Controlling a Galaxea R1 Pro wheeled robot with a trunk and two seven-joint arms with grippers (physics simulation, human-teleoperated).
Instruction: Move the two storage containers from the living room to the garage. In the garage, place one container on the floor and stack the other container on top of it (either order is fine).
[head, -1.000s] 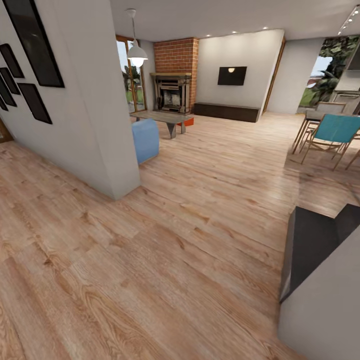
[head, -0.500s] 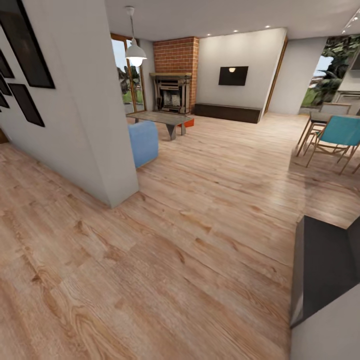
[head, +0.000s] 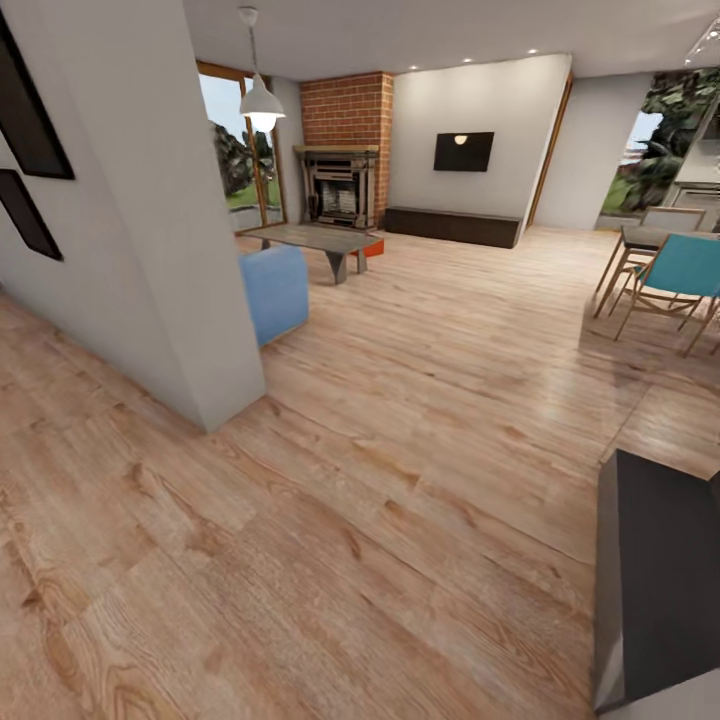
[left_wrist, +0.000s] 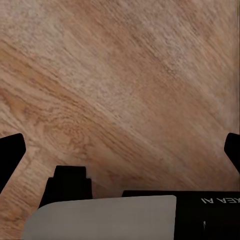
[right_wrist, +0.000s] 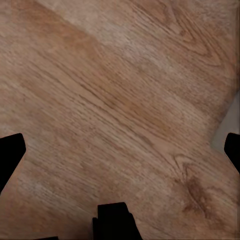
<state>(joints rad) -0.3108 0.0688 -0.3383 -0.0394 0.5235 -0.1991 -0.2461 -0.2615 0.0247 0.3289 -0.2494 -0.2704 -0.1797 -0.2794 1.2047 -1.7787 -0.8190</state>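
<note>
Closest in, both wrist views look down on the light wood plank floor (left_wrist: 125, 90). The left gripper (left_wrist: 120, 150) has its jaws spread wide, one black fingertip (left_wrist: 11, 152) at each edge of the picture and nothing between them but bare planks. The right gripper (right_wrist: 120, 150) is the same: jaws wide apart, holding nothing, over the wood grain.

From the head view, a dark grey worktop (head: 660, 570) sits at the near right. On the left a white wall corner (head: 170, 250) juts out, with black picture frames (head: 25, 215) on its side. Just beyond it stands a blue armchair (head: 272, 292). Further on is a low grey coffee table (head: 318, 240), and one orange-red storage container (head: 374, 246) peeks out on the floor just behind its right end. At the right, a teal chair sits by a dining table.

At the far end of the living room are the red-brick fireplace (head: 345, 150), the wall-mounted black TV (head: 463, 151) and the low dark bench (head: 453, 225) beneath it. A white pendant lamp (head: 261, 100) hangs near the window.
</note>
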